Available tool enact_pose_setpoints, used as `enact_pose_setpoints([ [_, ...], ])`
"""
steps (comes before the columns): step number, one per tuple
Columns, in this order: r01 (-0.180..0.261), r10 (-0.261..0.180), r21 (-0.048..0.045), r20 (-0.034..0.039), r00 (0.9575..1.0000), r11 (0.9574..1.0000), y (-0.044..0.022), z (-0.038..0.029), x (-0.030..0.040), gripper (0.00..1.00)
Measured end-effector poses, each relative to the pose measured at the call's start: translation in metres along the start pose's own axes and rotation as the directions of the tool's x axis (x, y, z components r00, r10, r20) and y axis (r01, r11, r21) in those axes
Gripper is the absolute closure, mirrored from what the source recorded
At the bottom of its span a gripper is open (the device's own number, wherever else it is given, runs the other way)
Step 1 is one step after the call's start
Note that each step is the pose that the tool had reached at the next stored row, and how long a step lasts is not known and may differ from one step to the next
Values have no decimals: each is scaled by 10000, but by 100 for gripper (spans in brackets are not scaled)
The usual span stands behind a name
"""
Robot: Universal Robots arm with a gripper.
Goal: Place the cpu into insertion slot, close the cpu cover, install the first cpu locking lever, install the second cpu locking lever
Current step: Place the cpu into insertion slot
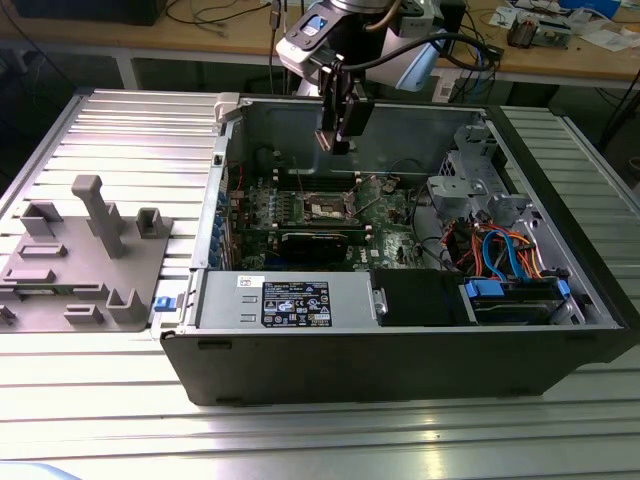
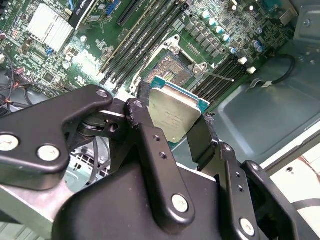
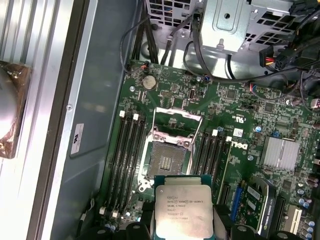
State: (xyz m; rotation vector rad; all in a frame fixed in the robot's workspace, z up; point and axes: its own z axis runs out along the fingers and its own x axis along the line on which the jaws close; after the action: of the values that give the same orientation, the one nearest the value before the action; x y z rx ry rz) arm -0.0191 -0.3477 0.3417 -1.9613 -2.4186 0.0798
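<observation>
**Entry: chip in claw, above open socket**

Black two-fingered claw (image 2: pixel 175 122), closed on two opposite edges of the small flat square silver-topped cpu (image 3: pixel 182 210). The chip is held clear above the green motherboard (image 3: pixel 240 150). Square grey-gold insertion slot (image 3: pixel 167 160) below, contact field bare. Thin silver frame cpu cover (image 3: pixel 176 112) swung back off the slot. Open black computer case (image 1: pixel 400 370) on the ribbed aluminium surface (image 1: pixel 120 130).

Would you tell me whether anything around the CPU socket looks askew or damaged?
Nothing stands out. The gripper holds the cpu squarely by its edges above the motherboard; the insertion slot is bare and the cpu cover stands open.
</observation>
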Motion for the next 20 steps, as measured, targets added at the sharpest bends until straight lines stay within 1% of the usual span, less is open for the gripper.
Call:
enact_pose_setpoints([
  [20,-239,239,2,-14,9997,9997,0,3,0,46],
])
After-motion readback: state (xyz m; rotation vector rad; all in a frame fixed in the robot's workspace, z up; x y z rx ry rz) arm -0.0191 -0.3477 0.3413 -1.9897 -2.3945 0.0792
